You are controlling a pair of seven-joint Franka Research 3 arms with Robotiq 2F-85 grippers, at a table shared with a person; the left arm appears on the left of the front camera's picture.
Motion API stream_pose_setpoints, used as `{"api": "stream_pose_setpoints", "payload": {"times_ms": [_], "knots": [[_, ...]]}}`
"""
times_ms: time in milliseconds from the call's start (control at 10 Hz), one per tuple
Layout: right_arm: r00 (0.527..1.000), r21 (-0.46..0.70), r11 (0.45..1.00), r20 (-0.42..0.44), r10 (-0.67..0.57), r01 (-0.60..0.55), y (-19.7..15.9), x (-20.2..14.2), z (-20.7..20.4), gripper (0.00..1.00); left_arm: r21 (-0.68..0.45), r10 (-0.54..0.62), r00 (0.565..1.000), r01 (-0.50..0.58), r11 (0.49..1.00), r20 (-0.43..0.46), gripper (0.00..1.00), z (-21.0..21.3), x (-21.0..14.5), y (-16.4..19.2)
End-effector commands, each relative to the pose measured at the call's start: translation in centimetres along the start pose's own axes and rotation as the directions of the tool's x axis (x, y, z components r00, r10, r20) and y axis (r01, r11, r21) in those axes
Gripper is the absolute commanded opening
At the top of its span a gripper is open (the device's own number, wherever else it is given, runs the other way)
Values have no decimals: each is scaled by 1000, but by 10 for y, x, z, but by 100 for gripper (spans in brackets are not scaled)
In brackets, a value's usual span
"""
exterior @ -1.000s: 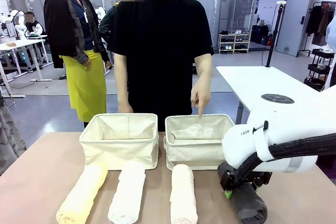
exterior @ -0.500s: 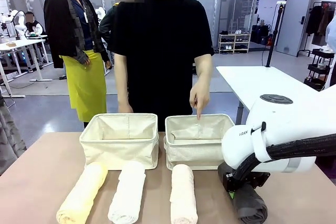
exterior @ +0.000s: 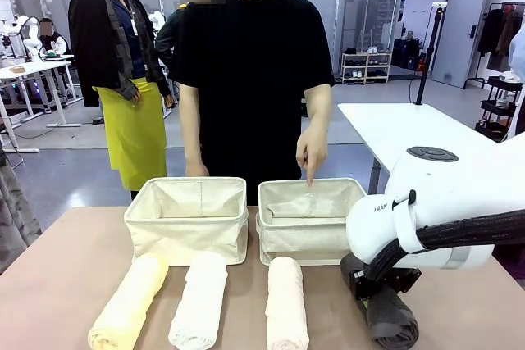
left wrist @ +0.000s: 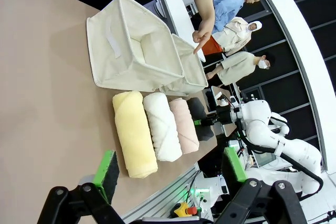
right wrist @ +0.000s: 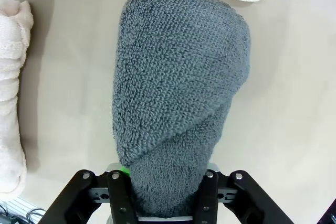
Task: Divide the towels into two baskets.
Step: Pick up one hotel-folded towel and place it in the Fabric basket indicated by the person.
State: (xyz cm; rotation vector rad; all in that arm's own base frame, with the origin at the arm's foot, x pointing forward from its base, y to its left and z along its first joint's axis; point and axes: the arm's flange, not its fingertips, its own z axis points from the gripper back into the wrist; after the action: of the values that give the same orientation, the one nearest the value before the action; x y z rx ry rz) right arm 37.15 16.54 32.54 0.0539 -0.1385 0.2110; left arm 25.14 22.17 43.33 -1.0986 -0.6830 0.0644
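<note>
Right end effector (right wrist: 164,187) pinching grey towel (right wrist: 178,87) on surface (right wrist: 294,103); left end effector (left wrist: 170,166) spread; person's hand (exterior: 312,149) points at basket (exterior: 308,235)

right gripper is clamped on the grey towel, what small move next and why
Probably lift the grey towel a little off the table: the right gripper is shut around its middle, and the person's hand points into the right-hand basket just beyond.

The dark grey towel (right wrist: 178,77) is thick looped terry, rough and matt. The pale yellow towel (exterior: 127,305), white towel (exterior: 199,301) and cream-pink towel (exterior: 287,307) show the same nubbly pile. The left basket (exterior: 187,231) and right basket (exterior: 302,242) are matt cream canvas, softly creased. The table (exterior: 57,284) is smooth, matt tan. The right arm (exterior: 447,202) has a glossy white plastic shell.
</note>
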Motion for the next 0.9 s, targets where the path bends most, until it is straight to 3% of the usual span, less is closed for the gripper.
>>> {"api": "stream_pose_setpoints", "payload": {"times_ms": [0, 100, 400, 600, 800], "knots": [[1000, 1, 1000, -2, 2, -2, 0, 0, -1, 33, -21, -16, 1000, 16, 1000, 12, 100, 3, 1, -2], [1000, 0, 1000, 0, 0, 0, 0, 0, 0, 37, -21, -16, 1000, 16, 1000, 12, 100, 3, 1, -2], [953, -42, 952, -40, 301, -302, 15, -7, 75, 36, -21, -16, 1000, 16, 1000, 12, 100, 3, 1, -2], [871, 0, 877, -123, 476, -480, 22, 12, 121, 36, -21, -16, 1000, 16, 1000, 12, 100, 3, 1, -2], [796, -40, 797, -91, 598, -603, 29, 53, 147, 36, -21, -16, 1000, 16, 1000, 12, 100, 3, 1, -2]]}}
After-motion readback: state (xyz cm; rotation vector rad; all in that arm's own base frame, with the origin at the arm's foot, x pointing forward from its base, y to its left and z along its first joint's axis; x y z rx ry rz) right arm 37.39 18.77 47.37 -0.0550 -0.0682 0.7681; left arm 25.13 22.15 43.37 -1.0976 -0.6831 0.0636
